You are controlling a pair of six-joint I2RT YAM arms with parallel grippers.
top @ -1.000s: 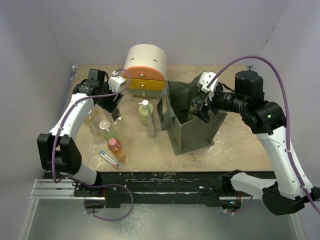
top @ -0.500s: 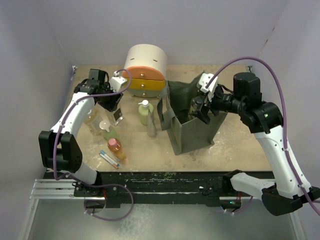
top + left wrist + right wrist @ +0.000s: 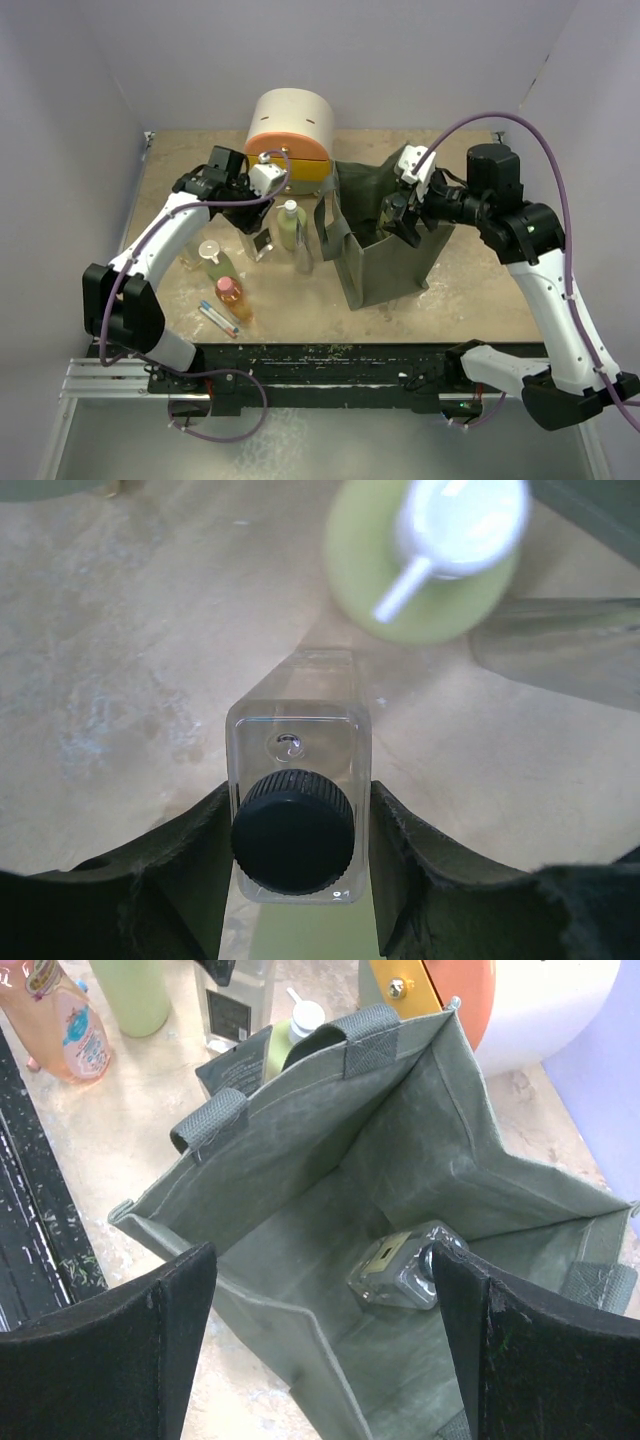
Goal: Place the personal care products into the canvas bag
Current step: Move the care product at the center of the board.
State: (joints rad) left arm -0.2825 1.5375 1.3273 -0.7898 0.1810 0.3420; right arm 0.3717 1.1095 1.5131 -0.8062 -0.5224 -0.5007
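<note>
The left gripper (image 3: 297,852) clamps 1 clear bottle (image 3: 297,745) just beside the pump bottle (image 3: 425,565), which stands between it and the bag (image 3: 385,268), so a low carry may topple that bottle or catch the bag's rim; the right gripper (image 3: 325,1340) hangs spread wide over the bag.

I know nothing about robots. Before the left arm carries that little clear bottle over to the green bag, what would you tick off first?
1. Grip: the left tool pinches the clear bottle on both sides, level with its cap: ok.
2. Canvas bag: its mouth is wide open: ok.
3. Room inside: a second clear bottle lies on the bottom, with bare fabric beside it: ok.
4. Way across: the pump bottle and the slim grey bottle stand between the held bottle and the bag. Whether the lift is high enough to pass over them: cannot tell.
5. Right tool: it hangs open over the mouth, probably in the way of a drop: not ok.
</note>
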